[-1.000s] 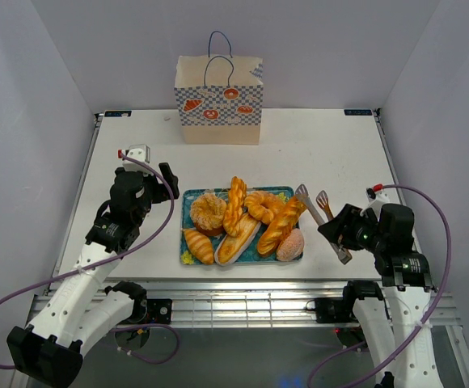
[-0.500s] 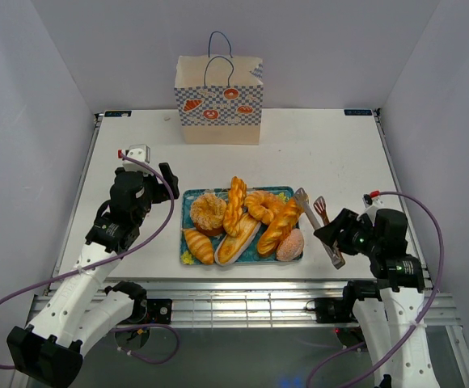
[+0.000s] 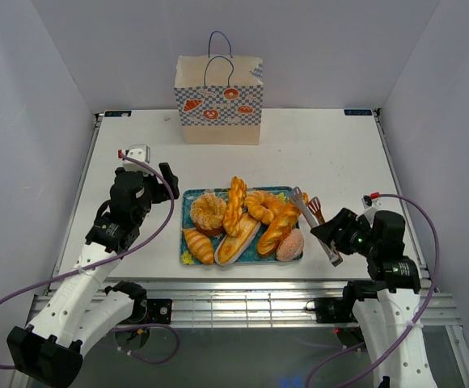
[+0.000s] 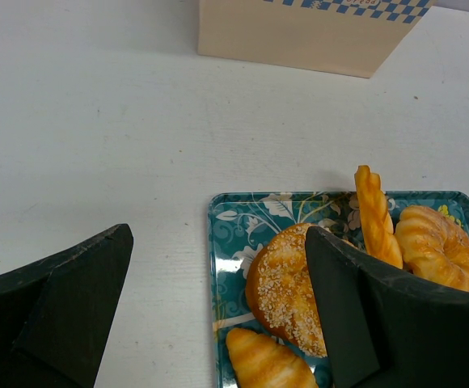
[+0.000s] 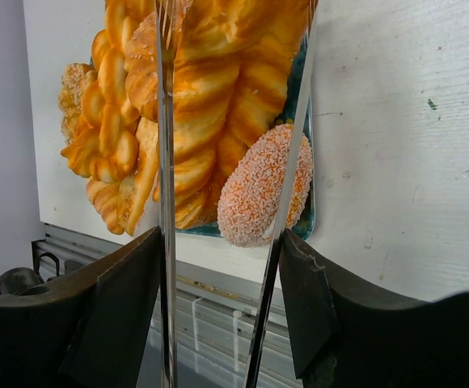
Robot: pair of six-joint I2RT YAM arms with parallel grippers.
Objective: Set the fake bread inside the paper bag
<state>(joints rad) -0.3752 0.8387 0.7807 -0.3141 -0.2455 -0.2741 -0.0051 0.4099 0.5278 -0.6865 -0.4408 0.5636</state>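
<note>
Fake bread fills the teal tray; my right wrist view makes plain the right tool pinching metal tongs; left tool hangs spread above the desk.

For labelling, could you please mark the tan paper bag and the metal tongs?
tan paper bag [image 3: 218, 109]: top external view, on its checkered band.
metal tongs [image 3: 308, 212]: top external view, on the longer arm.
</note>
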